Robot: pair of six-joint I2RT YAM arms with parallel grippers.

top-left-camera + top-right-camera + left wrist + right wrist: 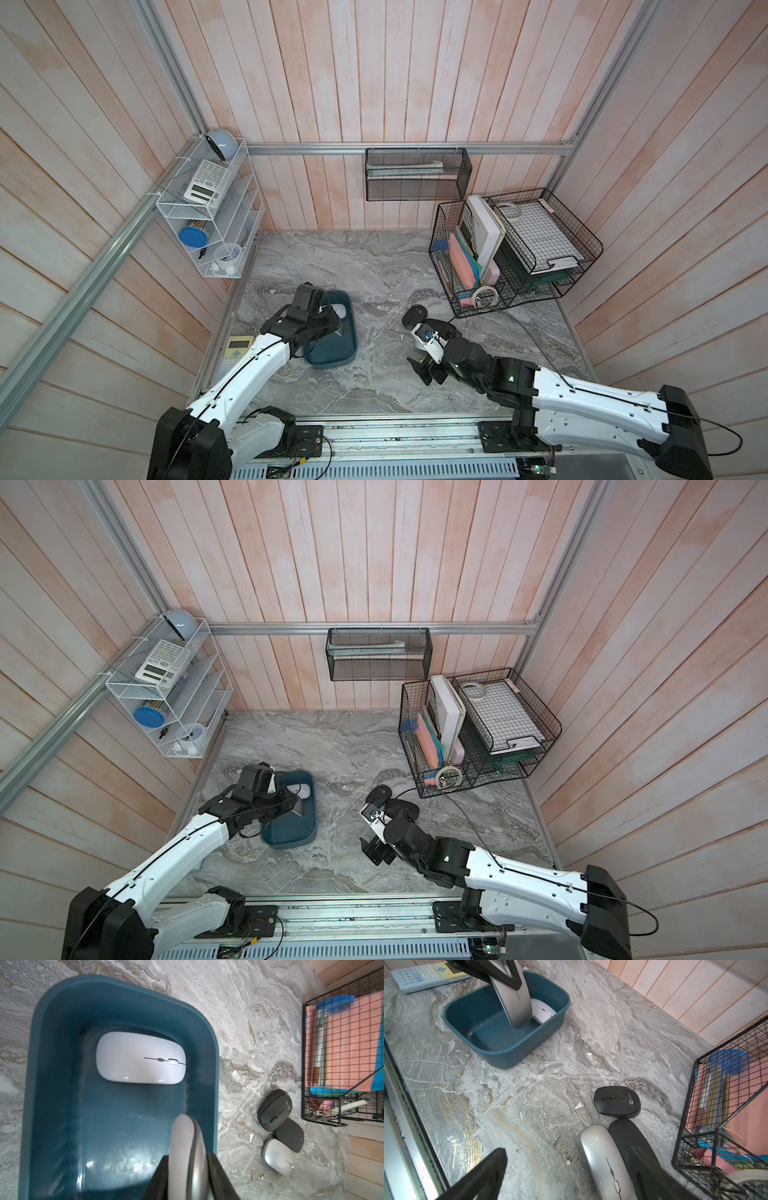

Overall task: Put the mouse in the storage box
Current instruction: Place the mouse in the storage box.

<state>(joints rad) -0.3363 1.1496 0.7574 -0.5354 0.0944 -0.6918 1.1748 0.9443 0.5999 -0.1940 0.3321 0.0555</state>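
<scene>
Teal plastic storage box [52, 1084] holds one white mouse [135, 1059]; left pincer [188, 1159] clamps a silver mouse [182, 1132] over it; right pincer [568, 1150] gapes empty.

Five mice [544, 1011] [517, 1005] [616, 1103] [627, 1136] [602, 1157], one storage box [500, 1057]

The grey marbled desk [374, 266] carries a teal storage box [517, 1051] near its left edge, with a pale calculator [421, 976] flat at that edge just beside it. Black wire baskets [540, 296] fill the far right corner. Near their front lie a rounded black mouse [616, 1102], a flat black mouse [627, 1136] and a silver mouse [602, 1153] touching its side.
</scene>
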